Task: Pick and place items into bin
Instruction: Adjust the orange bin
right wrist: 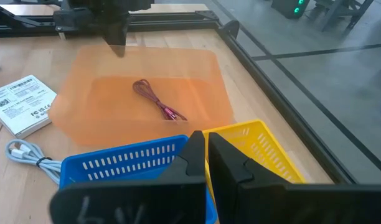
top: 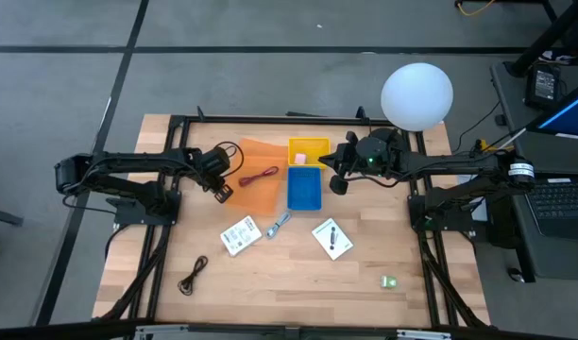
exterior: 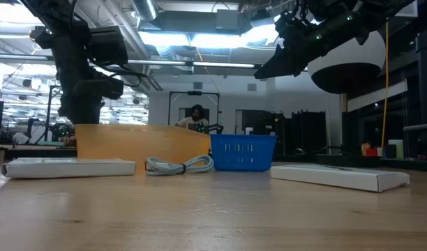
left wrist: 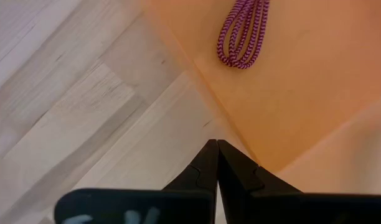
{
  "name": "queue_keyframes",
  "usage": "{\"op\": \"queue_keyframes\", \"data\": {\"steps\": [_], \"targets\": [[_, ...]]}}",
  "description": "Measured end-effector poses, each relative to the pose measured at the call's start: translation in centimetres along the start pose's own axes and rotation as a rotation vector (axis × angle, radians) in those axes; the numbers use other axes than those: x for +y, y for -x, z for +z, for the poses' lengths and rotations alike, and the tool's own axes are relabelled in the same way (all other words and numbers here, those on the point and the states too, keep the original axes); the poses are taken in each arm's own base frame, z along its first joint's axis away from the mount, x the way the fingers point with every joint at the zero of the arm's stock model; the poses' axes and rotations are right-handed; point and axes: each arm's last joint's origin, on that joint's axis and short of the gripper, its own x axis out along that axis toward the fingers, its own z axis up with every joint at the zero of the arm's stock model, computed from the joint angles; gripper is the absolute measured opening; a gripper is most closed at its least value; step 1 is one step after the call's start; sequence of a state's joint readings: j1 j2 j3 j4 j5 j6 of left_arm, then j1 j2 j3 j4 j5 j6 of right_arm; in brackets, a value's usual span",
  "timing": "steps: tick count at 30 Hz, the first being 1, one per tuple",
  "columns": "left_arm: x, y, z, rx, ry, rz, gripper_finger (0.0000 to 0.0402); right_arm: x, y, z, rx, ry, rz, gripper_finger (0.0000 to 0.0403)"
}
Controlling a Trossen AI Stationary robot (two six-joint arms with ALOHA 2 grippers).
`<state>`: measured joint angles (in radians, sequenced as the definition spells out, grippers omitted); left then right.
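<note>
Left hand (top: pixel 221 192) hangs shut and empty over the near-left edge of the orange bin (top: pixel 256 185), its fingertips pressed together in its wrist view. The red cable (top: pixel 259 177) already lies inside that bin, just beyond the hand. Right hand (top: pixel 337 182) is likewise closed on nothing, poised above the seam between the blue basket (top: pixel 304 190) and the yellow basket (top: pixel 309 151).

What remains lies on the bench toward the front edge. One white box (top: pixel 240 235) sits just front of the orange bin, near the left hand; its long axis runs on a slant. The silver-blue cable (top: pixel 279 224) lies between that box and the second box (top: pixel 332 238), which is front of the blue basket and nearer the right hand. The black cable (top: pixel 193 276) is well apart at the front-left, on the left arm's side. A tiny green piece (top: pixel 389 281) sits front-right, on the right arm's side; a pinkish piece seems to rest in the yellow basket, though that is hard to make out.
</note>
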<state>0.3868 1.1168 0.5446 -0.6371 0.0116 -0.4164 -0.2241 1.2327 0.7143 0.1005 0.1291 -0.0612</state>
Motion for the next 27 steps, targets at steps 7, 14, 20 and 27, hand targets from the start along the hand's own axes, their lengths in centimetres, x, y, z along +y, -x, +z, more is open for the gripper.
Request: {"op": "queue_keyframes", "data": {"steps": [7,14,20,27], "targets": [[-0.14,0.01,0.02,0.010,0.001,-0.042,0.0002,0.00,0.00,0.00,0.000,0.002,0.000,0.0004],[-0.42,0.03,0.32,-0.009,-0.012,-0.098,0.0001,0.00,0.00,0.00,0.000,0.003,0.000,0.0004],[-0.54,0.04,0.43,-0.015,-0.024,-0.126,0.0002,0.00,0.00,0.00,0.000,0.003,0.000,0.0004],[-0.78,0.09,0.78,-0.047,-0.054,-0.167,0.0003,0.00,0.00,0.00,0.000,0.003,0.000,0.0004]]}}
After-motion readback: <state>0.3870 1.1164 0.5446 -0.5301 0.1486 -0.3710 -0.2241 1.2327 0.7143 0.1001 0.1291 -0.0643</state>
